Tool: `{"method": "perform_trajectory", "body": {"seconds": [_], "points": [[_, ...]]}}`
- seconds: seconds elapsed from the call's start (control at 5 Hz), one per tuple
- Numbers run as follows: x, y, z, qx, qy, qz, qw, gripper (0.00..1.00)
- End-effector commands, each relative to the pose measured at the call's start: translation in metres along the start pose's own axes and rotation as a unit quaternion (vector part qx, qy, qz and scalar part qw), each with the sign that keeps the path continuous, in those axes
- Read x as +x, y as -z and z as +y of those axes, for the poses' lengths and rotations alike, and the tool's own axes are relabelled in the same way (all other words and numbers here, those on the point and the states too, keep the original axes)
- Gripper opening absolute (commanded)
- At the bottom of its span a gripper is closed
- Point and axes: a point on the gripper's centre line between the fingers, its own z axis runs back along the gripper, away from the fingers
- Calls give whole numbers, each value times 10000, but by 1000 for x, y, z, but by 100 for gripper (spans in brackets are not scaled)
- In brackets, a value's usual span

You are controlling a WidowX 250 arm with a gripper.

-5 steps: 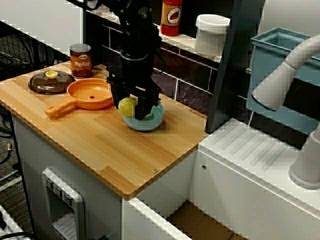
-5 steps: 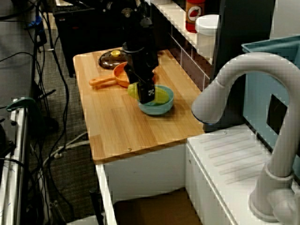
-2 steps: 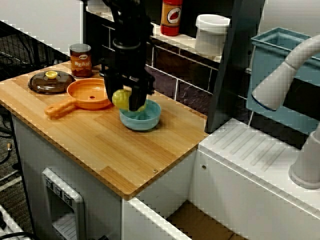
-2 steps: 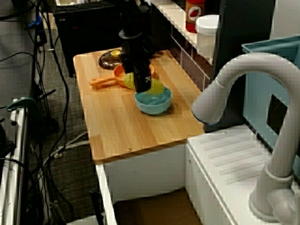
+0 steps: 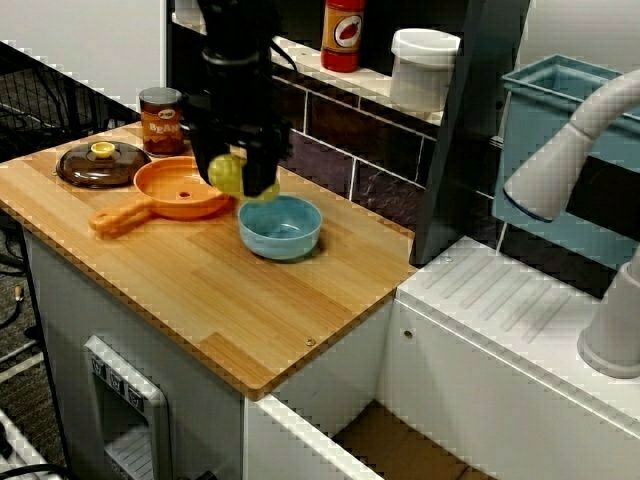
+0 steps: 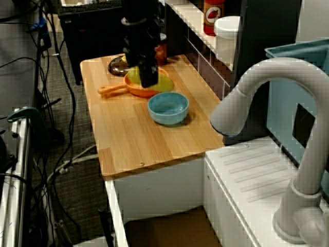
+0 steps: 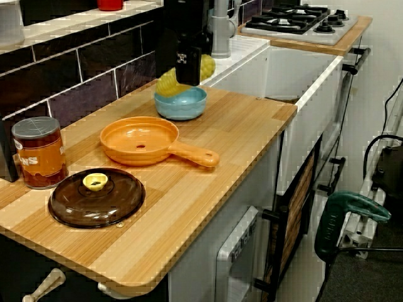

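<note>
- Above the light wooden surface (image 5: 250, 300), near its middle, the black claw (image 5: 245, 178) hangs with its fingers pointing down, well clear of the wood.
- Claw state: pinching a yellow-green rounded item (image 5: 226, 174), which bulges out on either side of the fingers.
- Item position: raised in the air and touching nothing but the claw. In the front view it sits over the right rim of the orange round pan (image 5: 175, 212). In the view from the sink side it lies over the pan itself. The low view from the lid end puts it above the bowl, so the exact spot cannot be fixed.
- Just right of the pan stands a light blue round bowl (image 5: 285, 248), apart from the claw.
- The pan's orange handle points left and near.
- At the far left lies a dark brown glass lid with a yellow knob (image 5: 100, 163), flat on the surface.
- Behind the pan, by the tiled wall, stands a brown labelled can (image 5: 161, 119), upright.
</note>
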Motion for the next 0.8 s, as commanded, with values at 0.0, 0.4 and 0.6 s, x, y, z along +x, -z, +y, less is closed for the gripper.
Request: {"method": "perform_trajectory", "body": {"seconds": [0.0, 0.4, 0.6], "points": [[-6, -33, 49, -202, -221, -256, 9992, 0], [-9, -29, 81, -21, -430, -554, 9975, 0], [4, -15, 89, 217, -504, -648, 9964, 0]]}}
